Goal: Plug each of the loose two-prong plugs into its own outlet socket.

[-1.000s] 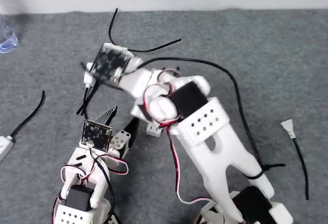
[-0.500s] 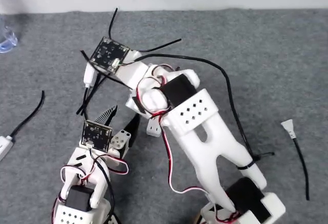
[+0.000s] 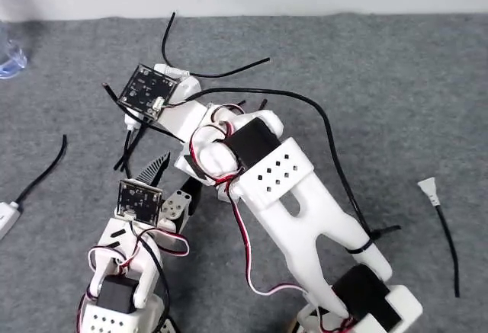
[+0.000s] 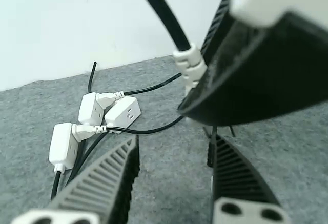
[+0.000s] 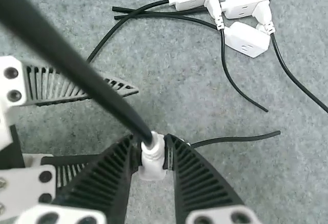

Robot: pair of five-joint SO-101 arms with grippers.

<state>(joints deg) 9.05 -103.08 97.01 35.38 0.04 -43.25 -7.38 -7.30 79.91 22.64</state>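
Leftward swung the right tool, pinching a white two-prong plug well apart from the white plastic outlet sockets; left tool spread. Its stiff black cord might twist the prongs askew.

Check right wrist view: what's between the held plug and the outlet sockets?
In the right wrist view, mostly bare grey carpet between plug and outlet sockets, crossed by several black cords.

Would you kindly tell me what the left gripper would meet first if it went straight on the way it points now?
Probably the right gripper's fingers and the white plug they hold, just ahead of the left gripper; depth is unclear.
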